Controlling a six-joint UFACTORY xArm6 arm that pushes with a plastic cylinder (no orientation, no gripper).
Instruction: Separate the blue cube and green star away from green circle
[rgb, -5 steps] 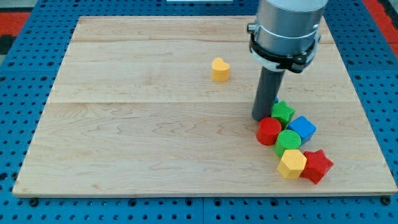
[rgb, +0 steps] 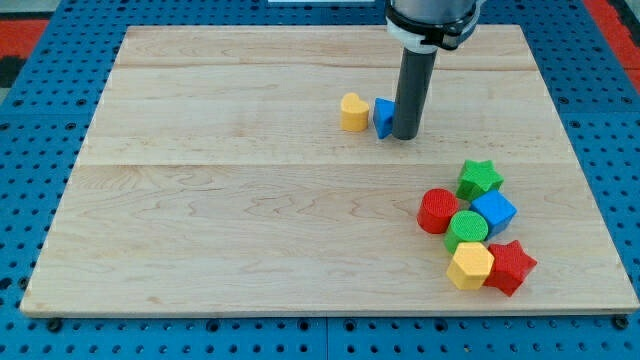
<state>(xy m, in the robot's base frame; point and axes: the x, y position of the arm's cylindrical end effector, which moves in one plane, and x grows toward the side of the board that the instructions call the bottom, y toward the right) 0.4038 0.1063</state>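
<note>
The green star (rgb: 480, 178) sits at the right of the board, touching the blue cube (rgb: 494, 212) below it. The green circle (rgb: 466, 229) lies just left of and below the blue cube, touching it. My tip (rgb: 405, 136) is well up and to the left of this cluster, right beside a small blue block (rgb: 383, 117) whose shape is partly hidden by the rod.
A red circle (rgb: 436, 210) touches the green circle's left. A yellow hexagon (rgb: 469, 265) and a red star (rgb: 511, 266) sit below it. A yellow heart (rgb: 353, 112) lies left of the small blue block. The wooden board (rgb: 200, 200) rests on a blue pegboard.
My tip has moved up and left, away from the cluster to the small blue block. The green star now sits a little further right and the blue cube slightly lower.
</note>
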